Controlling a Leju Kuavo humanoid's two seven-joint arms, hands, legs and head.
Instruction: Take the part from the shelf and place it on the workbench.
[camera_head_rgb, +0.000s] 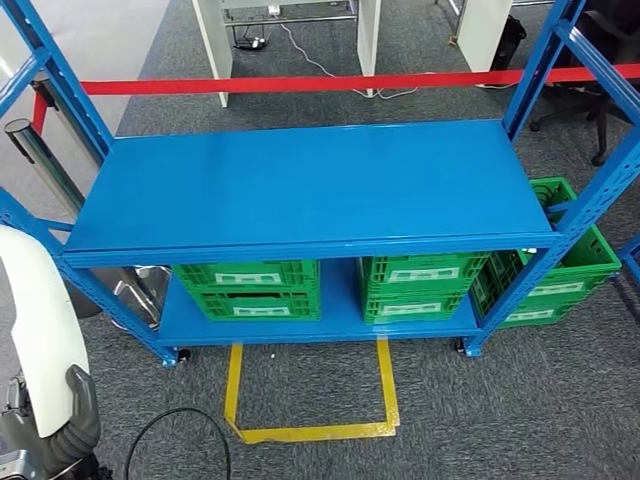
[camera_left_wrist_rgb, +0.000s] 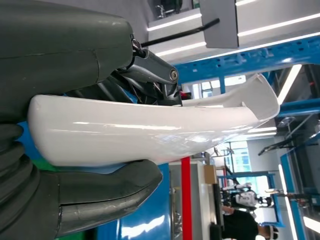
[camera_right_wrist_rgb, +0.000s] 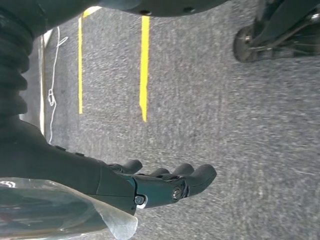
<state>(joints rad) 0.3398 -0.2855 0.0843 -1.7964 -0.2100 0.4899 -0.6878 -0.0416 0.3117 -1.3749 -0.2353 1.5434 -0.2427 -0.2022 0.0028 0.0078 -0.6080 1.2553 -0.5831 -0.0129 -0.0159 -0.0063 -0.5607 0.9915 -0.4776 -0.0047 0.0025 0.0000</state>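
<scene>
No text, brand, number or sign can be read anywhere. The green slotted plastic crates (camera_head_rgb: 249, 288) on the lower level of the blue metal shelf rack (camera_head_rgb: 309, 185) carry pale rectangular label strips on their front faces, as does the green crate just beside the rack's end post, but their print is too small to make out.

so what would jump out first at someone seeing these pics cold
Probably the big blue shelf rack, its broad top shelf spanning the head view, with green crates on the lower shelf and a yellow tape outline on the grey carpet in front. Next, the long glossy white part, which the left robot hand grips between thumb and fingers. The right robot hand hangs over the carpet, holding nothing.
</scene>
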